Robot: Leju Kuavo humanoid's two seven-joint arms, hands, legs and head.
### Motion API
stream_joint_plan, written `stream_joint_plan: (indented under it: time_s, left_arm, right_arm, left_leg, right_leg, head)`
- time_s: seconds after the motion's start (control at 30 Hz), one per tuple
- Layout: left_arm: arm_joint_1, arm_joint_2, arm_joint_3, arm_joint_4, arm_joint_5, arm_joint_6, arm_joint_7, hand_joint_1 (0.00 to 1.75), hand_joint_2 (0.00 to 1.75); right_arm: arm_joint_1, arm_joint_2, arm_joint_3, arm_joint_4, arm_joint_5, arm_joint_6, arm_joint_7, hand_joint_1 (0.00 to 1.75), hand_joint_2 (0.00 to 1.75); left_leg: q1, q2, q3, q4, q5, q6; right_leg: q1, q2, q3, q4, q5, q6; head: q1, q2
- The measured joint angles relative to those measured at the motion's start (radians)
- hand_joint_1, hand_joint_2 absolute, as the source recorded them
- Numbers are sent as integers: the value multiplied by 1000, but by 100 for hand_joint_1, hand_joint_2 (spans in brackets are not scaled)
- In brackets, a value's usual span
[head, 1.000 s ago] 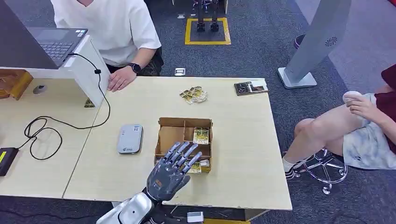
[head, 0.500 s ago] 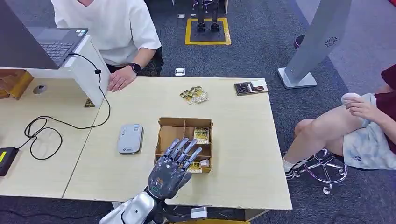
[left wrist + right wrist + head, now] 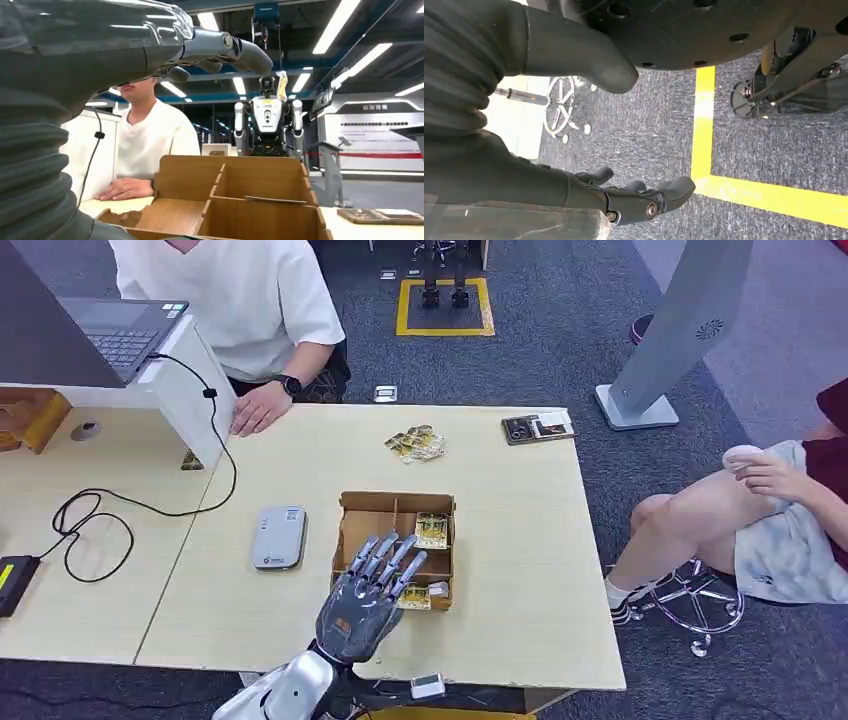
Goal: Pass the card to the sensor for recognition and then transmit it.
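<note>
The robot's left hand [image 3: 365,602] hovers over the near edge of a divided cardboard box [image 3: 357,534] in the middle of a pale wooden table [image 3: 510,560], fingers [image 3: 385,562] spread and straight, holding nothing. Over the last second the hand has crept slightly left and away from the robot, while nothing on the table has moved; this looks like lining up over the box, with no grasp begun. The cards sit in the box's right-hand compartments: one card [image 3: 431,530] in the far right cell, another [image 3: 414,597] in the near right cell, just beside the fingertips. The grey card sensor [image 3: 278,537] lies flat on the table left of the box, apart from it. A loose pile of cards [image 3: 415,444] rests farther back. The right hand [image 3: 644,197] hangs beside the body above the floor, fingers loosely apart and empty. A person in a white shirt [image 3: 235,290] sits across the table.
</note>
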Motion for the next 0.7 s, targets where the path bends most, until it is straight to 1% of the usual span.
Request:
stream_joint_plan:
  time_s: [0.53,0.7]
  left_arm:
    - [5,-2,24,-2,-9,-26,45,0,175]
    - [10,-5,37,-7,-35,-60,71,0,175]
  right_arm:
    - [0,7,-12,13,0,6,0,0,175]
    - [0,9,-15,16,0,6,0,0,175]
  left_leg:
    - [0,0,0,0,0,0]
    - [0,0,0,0,0,0]
  right_leg:
    - [0,0,0,0,0,0]
    - [0,0,0,0,0,0]
  head:
    - [0,0]
    - [0,0]
